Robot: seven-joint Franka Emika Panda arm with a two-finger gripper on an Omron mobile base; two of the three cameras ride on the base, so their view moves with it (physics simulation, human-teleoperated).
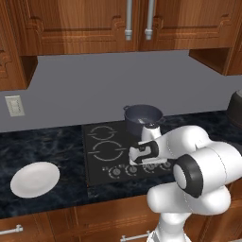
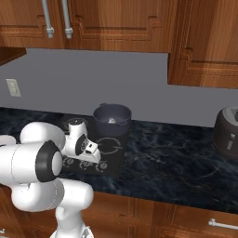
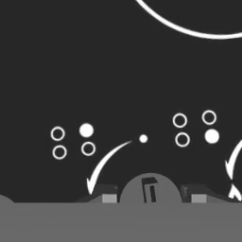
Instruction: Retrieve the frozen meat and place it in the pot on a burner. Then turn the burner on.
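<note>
Gripping a small round knob (image 3: 150,186) at the front of the stove (image 1: 97,165), the claw (image 3: 150,197) was narrow, its two tips pressed against the knob's sides. The pot (image 1: 143,115) sat on the stove's back right burner. A small pale shape (image 2: 111,121) lay inside it, probably the meat, though it was too small to be sure.

The chief risk looked to be the wrong knob. The dot marks printed beside it showed which burner each knob served, and I could not tell which mark belonged to this one. A wrong choice would light a bare ring and leave the pot cold. The tips held only the knob's lower edges, so a fast twist could make them slip round it without turning it. A turn against the curved white arrow would probably do nothing either. The forearm hung low over the front of the stove, and a wide swing of the wrist might knock the neighbouring knobs.

Counted:
- one pot
- one white plate (image 1: 35,179) on the counter (image 1: 42,146), well left of the stove
- three bare burner rings
- two dot marks
- one wall socket (image 1: 14,105)
- two cupboard handles (image 1: 128,19)
- one dark appliance (image 2: 228,132) far right
</note>
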